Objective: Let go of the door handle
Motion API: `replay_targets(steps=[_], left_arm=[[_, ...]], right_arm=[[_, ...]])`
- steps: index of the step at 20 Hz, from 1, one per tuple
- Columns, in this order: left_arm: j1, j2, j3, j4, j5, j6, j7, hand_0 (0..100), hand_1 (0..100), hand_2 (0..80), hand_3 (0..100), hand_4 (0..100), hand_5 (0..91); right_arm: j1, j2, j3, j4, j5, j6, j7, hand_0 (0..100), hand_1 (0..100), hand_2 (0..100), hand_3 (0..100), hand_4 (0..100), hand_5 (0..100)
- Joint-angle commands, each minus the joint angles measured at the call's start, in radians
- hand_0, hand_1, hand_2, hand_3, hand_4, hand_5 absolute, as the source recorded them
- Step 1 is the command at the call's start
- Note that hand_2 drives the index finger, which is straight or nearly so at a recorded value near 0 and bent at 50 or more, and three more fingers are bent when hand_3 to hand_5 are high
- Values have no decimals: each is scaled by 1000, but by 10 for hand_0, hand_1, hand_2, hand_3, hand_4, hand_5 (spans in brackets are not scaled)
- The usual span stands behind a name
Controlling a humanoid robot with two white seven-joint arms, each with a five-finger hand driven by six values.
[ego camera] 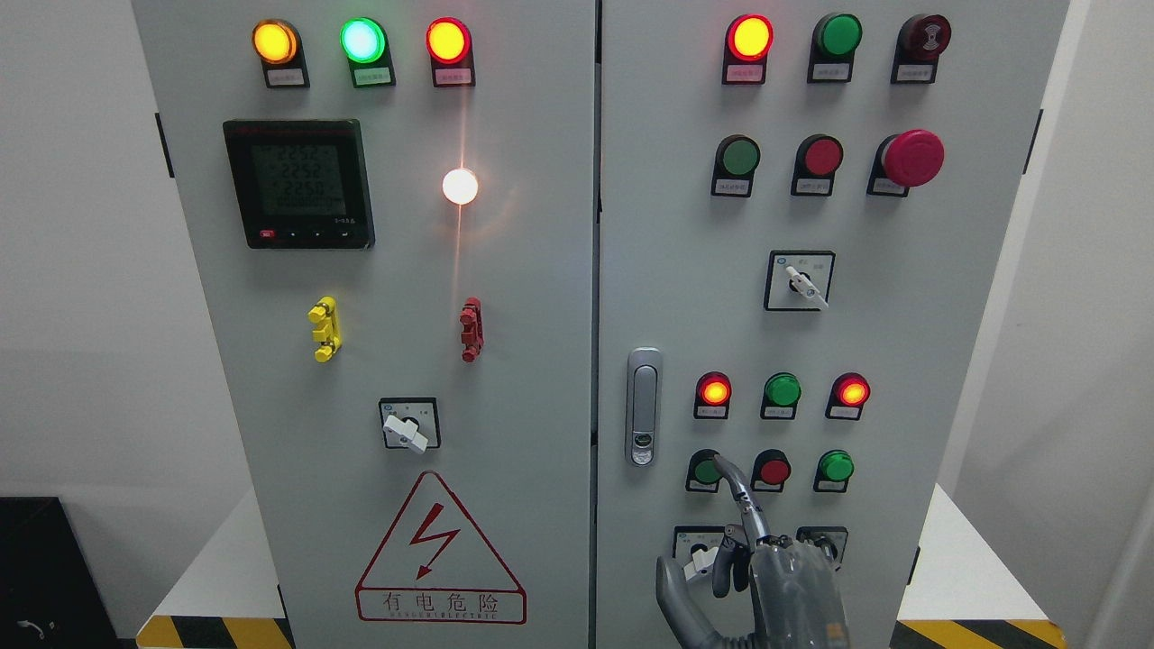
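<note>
We are hovering our right hand (753, 568) below the upright door handle (643, 406).
Its fingers are hanging loose, gripping nothing; the handle is sitting up-left.

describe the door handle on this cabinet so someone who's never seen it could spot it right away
On the grey electrical cabinet, look at the right door, along its left edge beside the centre seam. The door handle is a tall, narrow silver plate at mid-height, left of the lamps: the only metal, unlit fitting among round coloured buttons.

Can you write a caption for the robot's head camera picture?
Robot's right hand hangs open below the silver door handle of the grey cabinet.
</note>
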Motion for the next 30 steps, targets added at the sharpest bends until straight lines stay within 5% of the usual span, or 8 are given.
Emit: replay_targets(steps=[1, 16, 30], left_arm=[[9, 1, 0, -1, 0, 0, 0, 120, 556, 0, 0, 0, 0], [9, 0, 0, -1, 1, 0, 0, 120, 556, 0, 0, 0, 0], [9, 0, 0, -1, 0, 0, 0, 120, 556, 0, 0, 0, 0]], right_arm=[[-37, -1, 13, 79, 138, 0, -11, 455, 315, 0, 1000, 1000, 1000], [-101, -13, 10, 168, 315, -34, -56, 437, 315, 0, 1000, 1000, 1000], [-121, -13, 10, 188, 365, -47, -53, 432, 307, 0, 1000, 1000, 1000]])
